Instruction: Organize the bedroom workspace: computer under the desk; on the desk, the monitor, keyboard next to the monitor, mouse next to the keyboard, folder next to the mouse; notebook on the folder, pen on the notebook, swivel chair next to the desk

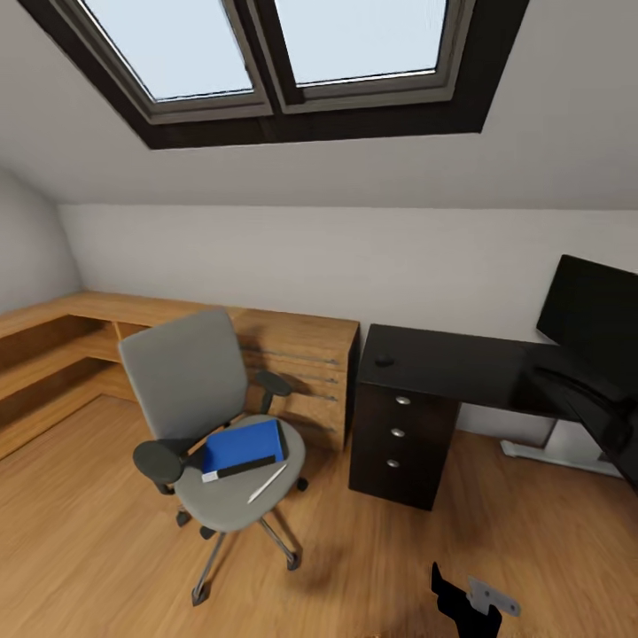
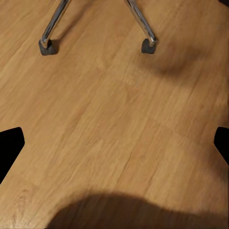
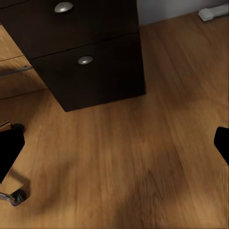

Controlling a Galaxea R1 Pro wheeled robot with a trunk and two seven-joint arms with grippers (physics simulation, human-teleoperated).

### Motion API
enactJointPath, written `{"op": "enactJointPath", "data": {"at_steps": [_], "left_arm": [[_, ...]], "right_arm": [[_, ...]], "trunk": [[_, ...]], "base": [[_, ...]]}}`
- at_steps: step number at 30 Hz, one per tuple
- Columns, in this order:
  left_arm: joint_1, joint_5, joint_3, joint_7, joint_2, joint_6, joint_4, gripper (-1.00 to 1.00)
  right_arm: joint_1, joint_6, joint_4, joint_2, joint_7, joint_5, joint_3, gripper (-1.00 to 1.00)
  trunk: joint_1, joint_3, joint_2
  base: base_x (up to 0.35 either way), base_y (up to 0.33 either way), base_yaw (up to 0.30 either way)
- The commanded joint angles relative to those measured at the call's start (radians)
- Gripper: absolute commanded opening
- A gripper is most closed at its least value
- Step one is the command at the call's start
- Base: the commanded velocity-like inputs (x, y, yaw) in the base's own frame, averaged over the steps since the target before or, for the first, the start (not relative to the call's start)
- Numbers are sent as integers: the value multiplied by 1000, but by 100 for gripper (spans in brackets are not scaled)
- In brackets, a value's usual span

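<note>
The grey swivel chair (image 1: 182, 372) stands on the wood floor, left of the black desk (image 1: 461, 363). On its seat lies the blue folder (image 1: 244, 443); a dark strip runs along the folder's near edge, and I cannot tell if that is the notebook. The pale pen (image 1: 268, 483) rests on the seat beside it. The mouse (image 1: 384, 361) sits on the desk's left end, and the monitor (image 1: 589, 315) stands at the right. Keyboard and computer are hidden. My right gripper (image 1: 474, 602) (image 3: 114, 148) hangs open above the floor before the drawer unit (image 3: 90, 62). My left gripper (image 2: 114, 148) is open over the floor near the chair's castors (image 2: 46, 46).
A light wooden dresser (image 1: 301, 346) and low shelving line the wall behind the chair. My right arm (image 1: 589, 403) reaches over the floor in front of the drawer unit. A white desk foot (image 1: 540, 454) lies on the floor under the desk. Skylights sit in the sloped ceiling.
</note>
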Motion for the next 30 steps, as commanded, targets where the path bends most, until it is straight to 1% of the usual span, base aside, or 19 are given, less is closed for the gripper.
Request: {"op": "enactJointPath", "data": {"at_steps": [1, 10, 18, 23, 30], "left_arm": [[0, 3, 2, 0, 0, -3, 0, 100], [0, 3, 2, 0, -1, -3, 0, 100], [0, 3, 2, 0, -4, -2, 2, 100], [0, 3, 2, 0, -4, -3, 9, 100], [0, 3, 1, 0, -3, -3, 12, 100]], "right_arm": [[-1, -3, 2, 0, 10, -4, -8, 100], [-1, -3, 2, 1, 11, -3, -8, 100], [-1, -2, 2, 0, 12, -2, -8, 100], [-1, -2, 2, 1, 12, -1, -8, 100], [-1, 1, 2, 0, 13, 0, -8, 100]], "trunk": [[0, -1, -1], [0, -2, -1], [0, -8, -1], [0, -11, -1], [0, -12, -1]], "base": [[0, 0, -269], [0, 0, -258], [0, 0, -175], [0, 0, -86], [0, 0, -23]]}}
